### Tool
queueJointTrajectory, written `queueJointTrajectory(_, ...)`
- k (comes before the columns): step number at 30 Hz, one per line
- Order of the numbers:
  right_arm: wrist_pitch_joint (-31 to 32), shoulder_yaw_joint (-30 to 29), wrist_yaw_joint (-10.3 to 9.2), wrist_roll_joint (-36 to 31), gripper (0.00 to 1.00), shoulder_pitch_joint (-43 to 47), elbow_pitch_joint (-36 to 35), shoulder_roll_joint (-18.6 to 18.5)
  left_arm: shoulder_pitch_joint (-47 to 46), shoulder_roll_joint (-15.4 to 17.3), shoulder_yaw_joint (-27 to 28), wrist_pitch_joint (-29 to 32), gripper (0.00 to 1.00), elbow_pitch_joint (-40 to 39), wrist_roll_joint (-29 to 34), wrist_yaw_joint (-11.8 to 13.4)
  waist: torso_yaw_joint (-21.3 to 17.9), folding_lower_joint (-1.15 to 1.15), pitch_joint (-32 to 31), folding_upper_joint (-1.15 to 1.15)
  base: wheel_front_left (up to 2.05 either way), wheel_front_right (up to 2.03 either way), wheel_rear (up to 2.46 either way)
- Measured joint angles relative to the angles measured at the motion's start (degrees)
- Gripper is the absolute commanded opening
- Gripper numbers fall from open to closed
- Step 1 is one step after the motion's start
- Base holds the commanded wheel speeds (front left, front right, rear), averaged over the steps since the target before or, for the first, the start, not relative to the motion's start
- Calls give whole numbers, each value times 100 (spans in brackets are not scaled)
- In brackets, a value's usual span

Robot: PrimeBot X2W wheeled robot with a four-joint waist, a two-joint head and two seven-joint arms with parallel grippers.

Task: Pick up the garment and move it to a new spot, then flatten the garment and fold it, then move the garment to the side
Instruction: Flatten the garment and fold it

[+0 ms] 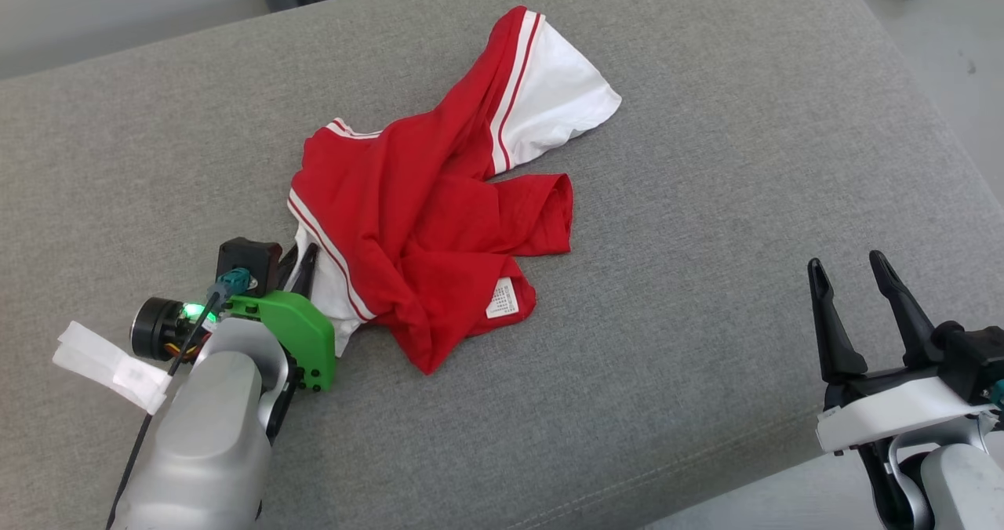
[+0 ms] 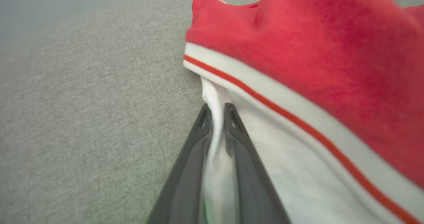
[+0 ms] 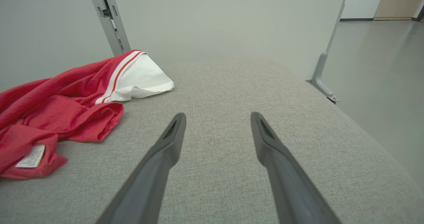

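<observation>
Left wrist view.
Desk: What have the left fingers [image 2: 198, 141] got?
Field: Clenched on a white fold at the garment [image 2: 298, 51]'s near edge; it lies crumpled on the grey cushion [image 1: 706, 318]. Right fingers [image 3: 165, 151] stand spread, empty, well apart.
Desk: Lifting advice?
Field: Rise slowly; that thin pinch may slip, red bulk dragging.
Desk: Containers?
Field: None among these things.

A grey woven cushion [image 1: 745, 107] spread across the frame. Behind it rose a pale wall [image 3: 215, 18], with a grey metal post [image 3: 109, 22] at upper left. Glossy floor [image 3: 381, 68] lay at right.
</observation>
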Motion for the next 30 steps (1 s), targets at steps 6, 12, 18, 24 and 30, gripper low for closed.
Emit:
queueJointTrajectory(6,-2,-58,0,-31,100,93,25,-38,16,-62,35,-322,0,0,-111,27,175,0,-189,0,0,0,0)
queueJointTrajectory(12,9,-85,0,-111,100,320,-11,14,511,-76,123,-410,0,-667,-158,224,490,0,-435,0,0,0,0)
queueJointTrajectory(18,77,-101,1,-192,100,473,-94,126,1453,114,357,-434,0,-1807,-242,558,867,0,-664,0,0,0,0)
queueJointTrajectory(24,102,-113,0,-212,100,536,-136,179,2620,189,612,-376,0,-2806,-523,928,1182,0,-805,0,0,0,0)
queueJointTrajectory(30,127,-121,0,-211,100,538,-159,158,3374,205,777,-236,0,-3407,-728,1173,1310,0,-828,0,0,0,0)
